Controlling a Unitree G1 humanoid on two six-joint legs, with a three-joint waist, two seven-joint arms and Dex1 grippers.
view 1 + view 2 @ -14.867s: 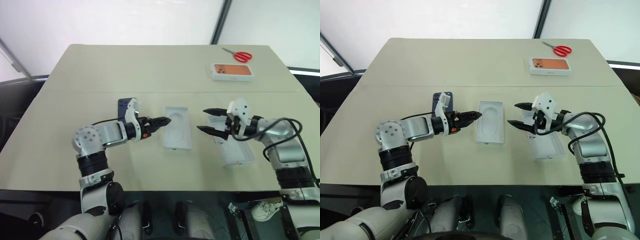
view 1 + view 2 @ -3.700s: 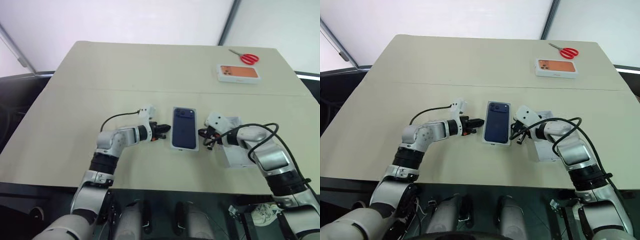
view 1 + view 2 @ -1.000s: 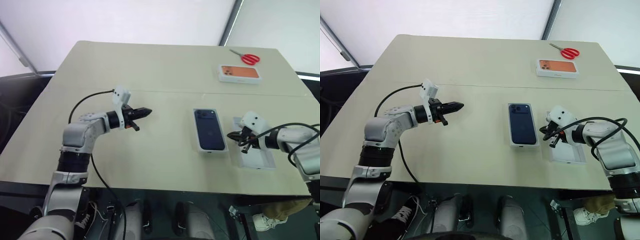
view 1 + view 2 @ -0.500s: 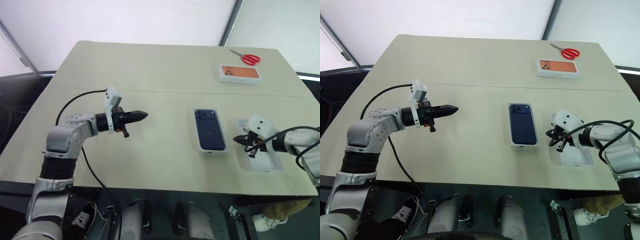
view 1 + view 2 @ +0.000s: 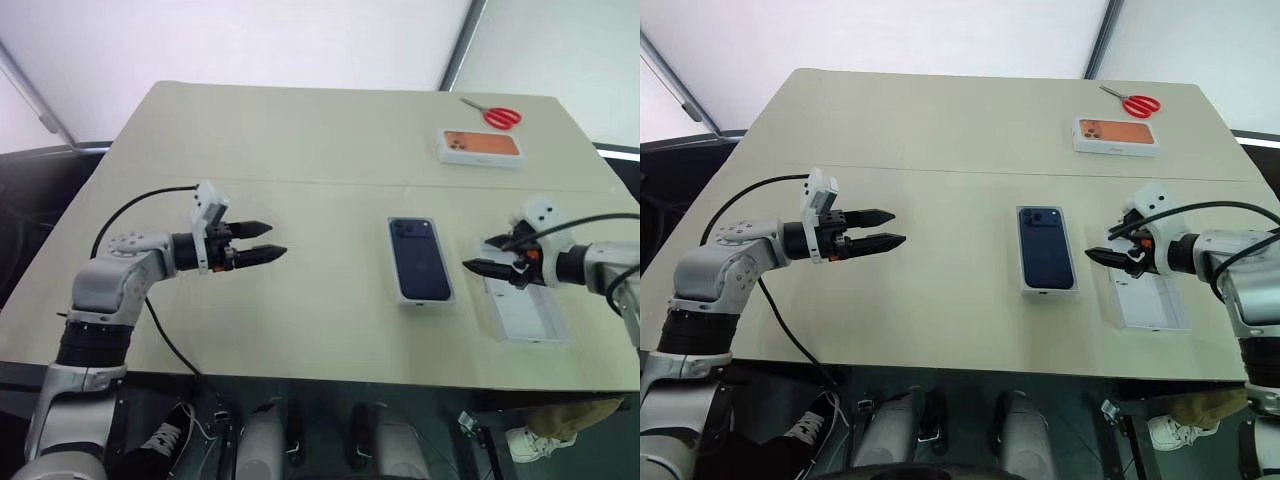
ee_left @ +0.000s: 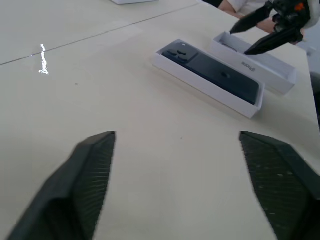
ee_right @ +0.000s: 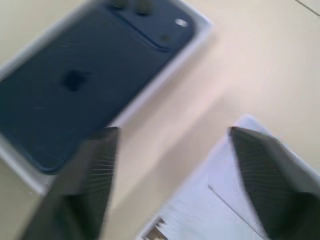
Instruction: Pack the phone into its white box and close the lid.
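Grippers: left gripper [image 5: 262, 241] and right gripper [image 5: 483, 254] were closed, now both jaws are opened, nothing held.
Phone [image 5: 417, 259]: placed in box [image 5: 446, 296].
Lid [image 5: 525, 312]: not yet fitted.

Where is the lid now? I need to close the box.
In the head views, the lid lies open-side up on the table's right, beside the boxed phone, under the open right gripper.

- The phone [image 5: 1047, 250] lies back up inside the white box [image 5: 1023, 287] at mid tabletop [image 5: 940, 130].
- The lid [image 5: 1150, 300] lies upturned just right of it.
- The right hand [image 5: 1113, 256] hovers over the lid's near-left edge, fingers spread.
- The left hand [image 5: 885, 228] hangs well left, fingers apart, empty.
- Red scissors [image 5: 1132, 101] and an orange-pictured box [image 5: 1116, 136] sit far right.
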